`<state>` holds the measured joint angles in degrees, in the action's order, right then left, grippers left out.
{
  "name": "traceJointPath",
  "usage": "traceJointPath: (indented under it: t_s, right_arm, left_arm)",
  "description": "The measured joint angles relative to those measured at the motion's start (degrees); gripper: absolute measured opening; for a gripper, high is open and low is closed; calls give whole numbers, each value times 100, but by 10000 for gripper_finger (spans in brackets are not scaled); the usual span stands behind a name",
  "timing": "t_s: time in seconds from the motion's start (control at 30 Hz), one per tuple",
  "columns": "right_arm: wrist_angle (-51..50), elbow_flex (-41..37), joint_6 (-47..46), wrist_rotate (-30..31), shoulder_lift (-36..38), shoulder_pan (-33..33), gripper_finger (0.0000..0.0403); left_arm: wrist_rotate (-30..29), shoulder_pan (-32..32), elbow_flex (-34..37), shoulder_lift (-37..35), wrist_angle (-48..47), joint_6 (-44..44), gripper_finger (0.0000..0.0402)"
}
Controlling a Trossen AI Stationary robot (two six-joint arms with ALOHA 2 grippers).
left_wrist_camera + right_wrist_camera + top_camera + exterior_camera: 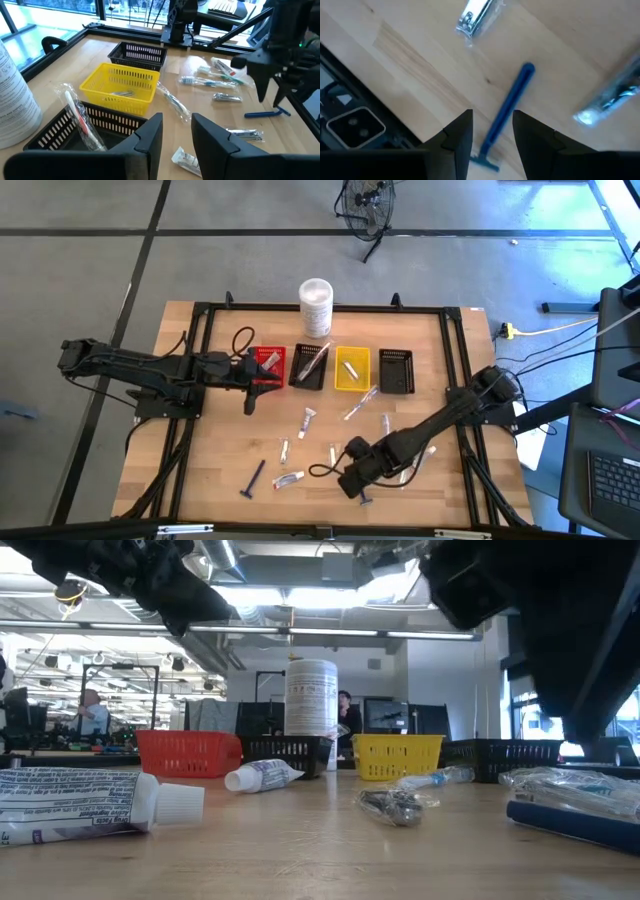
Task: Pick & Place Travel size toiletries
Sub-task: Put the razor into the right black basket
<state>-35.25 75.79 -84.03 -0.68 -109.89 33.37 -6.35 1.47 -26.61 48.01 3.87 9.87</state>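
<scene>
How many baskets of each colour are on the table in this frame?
Red basket: 1
Black baskets: 2
Yellow basket: 1
Total: 4

Four baskets (339,369) sit side by side in a row across the middle of the surface (215,450), and a tall cylindrical container (315,305) stands behind them at the far edge. The toiletries (307,420) lie scattered in front of the row, some of them close together. One razor (254,479) lies near the front left, another razor (506,114) near the front edge, toward the right.
</scene>
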Motion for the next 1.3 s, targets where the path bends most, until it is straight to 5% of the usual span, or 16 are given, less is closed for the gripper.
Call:
traceJointPath:
  t_s: [0.8,1.3]
  right_arm:
    - [175,7,-229,89,-531,21,130]
    - [113,7,649,318,-296,-3,125]
  left_arm:
    - [1,-6,-2,-2,66,-95,98]
    - [2,-6,-2,-2,64,-9,98]
